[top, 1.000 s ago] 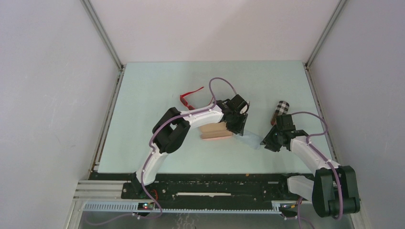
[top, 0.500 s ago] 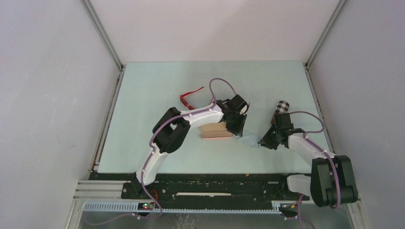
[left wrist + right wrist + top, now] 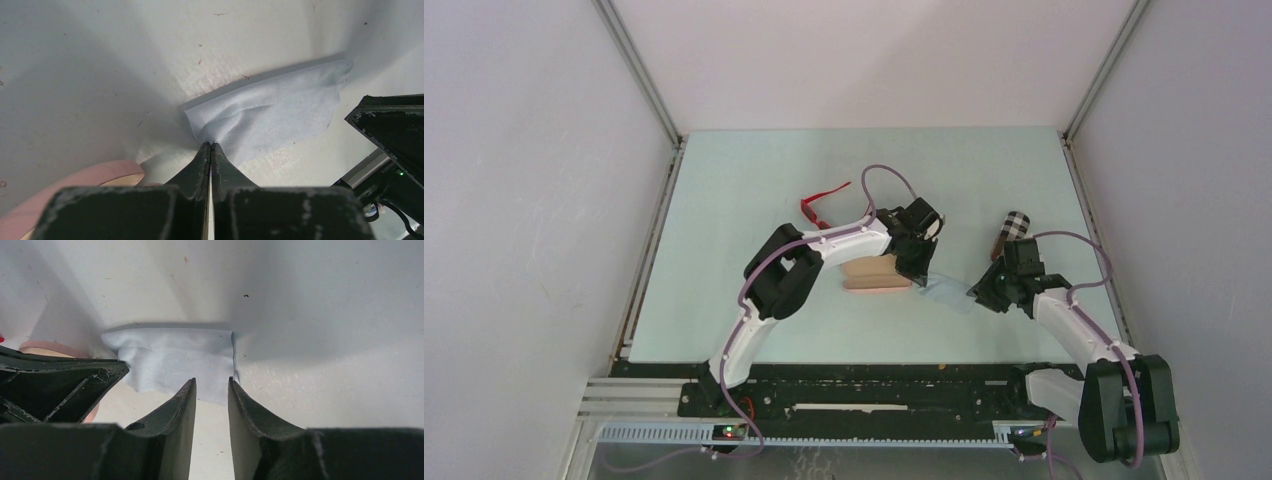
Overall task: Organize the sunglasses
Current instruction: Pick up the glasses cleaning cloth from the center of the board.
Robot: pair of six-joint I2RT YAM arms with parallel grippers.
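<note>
Moved: left pincer (image 3: 210,145) has closed since a second ago; right pincer (image 3: 212,382) has shifted slightly.
Left pincer: pressed together, pinching one edge of the pale blue cloth (image 3: 280,107).
Right pincer: spread, tips at the cloth's opposite edge.
Pink case (image 3: 874,278): just beside the left pincer.
Red sunglasses (image 3: 822,205): on the tabletop (image 3: 724,250), behind and left of the left pincer, apart.
Axis: diagonal, thin temple pointing far-right.

Top view, the left arm (image 3: 834,243) covers a good chunk of the pink case (image 3: 869,280), and the plaid case (image 3: 1016,222) dips behind the right arm (image 3: 1069,320). A corner of the blue cloth (image 3: 280,107) vanishes inside the left pincer (image 3: 210,145). The red sunglasses (image 3: 824,197) are small, but a thin temple shows.
</note>
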